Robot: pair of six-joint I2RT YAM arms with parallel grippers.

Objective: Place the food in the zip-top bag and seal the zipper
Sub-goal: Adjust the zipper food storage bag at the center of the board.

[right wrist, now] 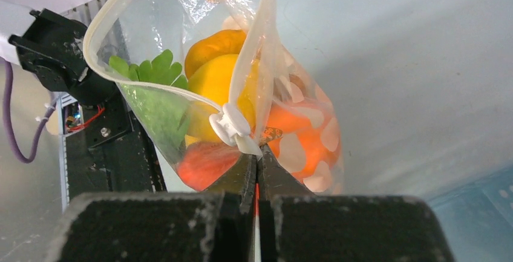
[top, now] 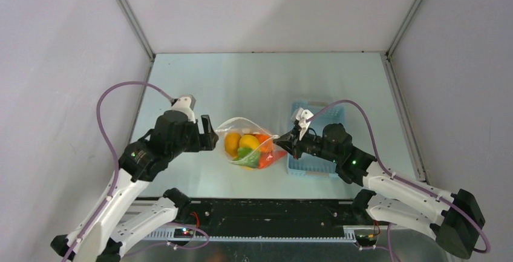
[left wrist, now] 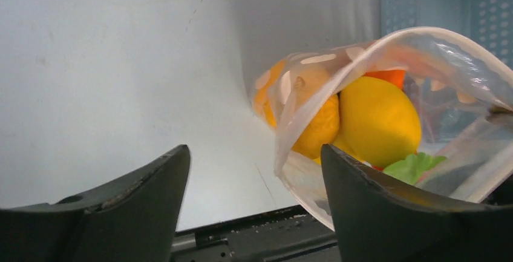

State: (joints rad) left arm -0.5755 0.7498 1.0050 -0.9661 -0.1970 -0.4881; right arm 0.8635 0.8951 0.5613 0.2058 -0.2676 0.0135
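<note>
Your right gripper (right wrist: 257, 164) is pinched tight on the zip-top bag (right wrist: 181, 20), just under the zipper (right wrist: 231, 126) slider. Your left gripper (left wrist: 254, 153) stands wide, the bag's end beside one finger, perhaps touching. The food (left wrist: 378, 120) sits inside, and the mouth is gaping.

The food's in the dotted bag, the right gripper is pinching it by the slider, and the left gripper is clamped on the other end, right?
Not quite. In the left wrist view the left gripper stands open, gripping nothing. The rest holds: the food is inside the zip-top bag, and the right gripper is shut on it by the slider.
</note>
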